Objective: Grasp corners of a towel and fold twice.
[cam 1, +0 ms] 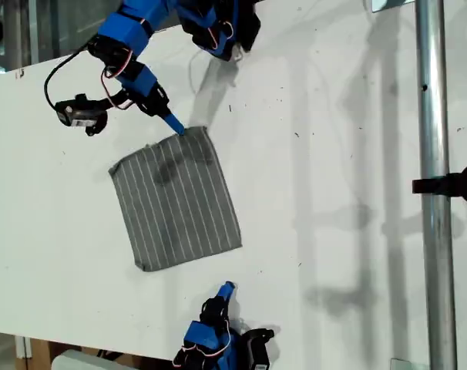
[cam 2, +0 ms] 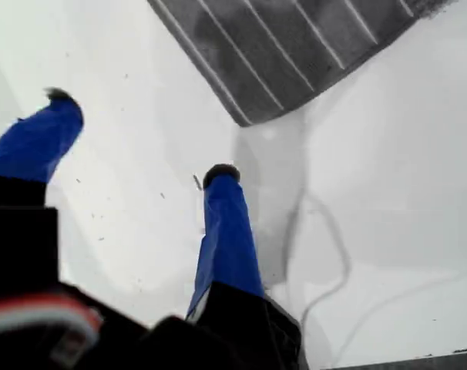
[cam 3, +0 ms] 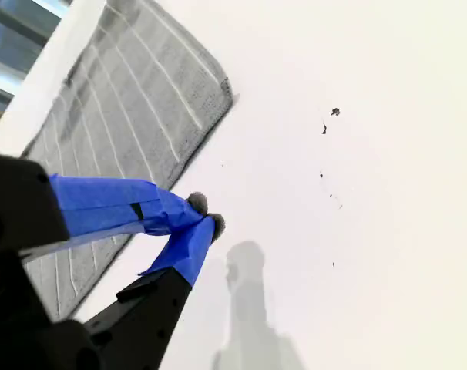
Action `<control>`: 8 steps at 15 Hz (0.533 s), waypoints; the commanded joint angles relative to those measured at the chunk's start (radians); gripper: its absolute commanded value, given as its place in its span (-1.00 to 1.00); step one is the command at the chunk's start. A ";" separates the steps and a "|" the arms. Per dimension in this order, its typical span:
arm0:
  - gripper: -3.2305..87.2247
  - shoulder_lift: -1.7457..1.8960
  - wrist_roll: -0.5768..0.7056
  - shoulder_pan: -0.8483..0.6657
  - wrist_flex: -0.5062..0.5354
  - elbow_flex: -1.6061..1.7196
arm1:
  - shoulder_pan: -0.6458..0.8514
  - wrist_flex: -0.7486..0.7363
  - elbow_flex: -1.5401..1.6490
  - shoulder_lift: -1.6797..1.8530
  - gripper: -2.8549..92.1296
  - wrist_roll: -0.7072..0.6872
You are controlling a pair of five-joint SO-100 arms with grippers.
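The grey striped towel (cam 1: 179, 200) lies flat and unfolded on the white table. My first gripper (cam 1: 172, 120) comes in from the exterior view's top. It hangs open just short of the towel's upper right corner (cam 1: 203, 131). In the first wrist view that corner (cam 2: 245, 122) points at my first gripper (cam 2: 139, 137), whose blue fingers hold nothing. My second gripper (cam 1: 226, 290) is at the exterior view's bottom edge, shut and empty, apart from the towel. The second wrist view shows my second gripper (cam 3: 205, 216) with pinched tips beside the towel (cam 3: 133, 108), above its striped long edge.
A metal pole (cam 1: 432, 154) with a black clamp (cam 1: 453, 186) runs down the exterior view's right side. A black camera and cables (cam 1: 81, 114) hang off the first arm. Small dark specks (cam 3: 334, 112) dot the white table (cam 1: 334, 231). The table's edge (cam 1: 33, 68) runs behind the first arm.
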 commanded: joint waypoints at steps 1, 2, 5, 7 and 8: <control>-0.99 0.005 -0.006 0.000 -0.008 0.006 | 0.023 -0.017 -0.046 -0.055 -0.07 -0.051; -0.99 0.005 -0.006 -0.002 -0.008 0.006 | 0.023 -0.067 0.006 -0.074 -0.07 -0.055; -0.99 0.005 -0.006 -0.003 -0.008 0.006 | 0.043 -0.281 0.207 -0.163 -0.08 -0.087; -0.99 0.005 -0.008 -0.002 -0.008 0.006 | 0.049 -0.417 0.267 -0.279 -0.10 -0.117; -0.99 0.005 -0.009 -0.003 -0.008 0.006 | 0.058 -0.476 0.282 -0.344 -0.11 -0.133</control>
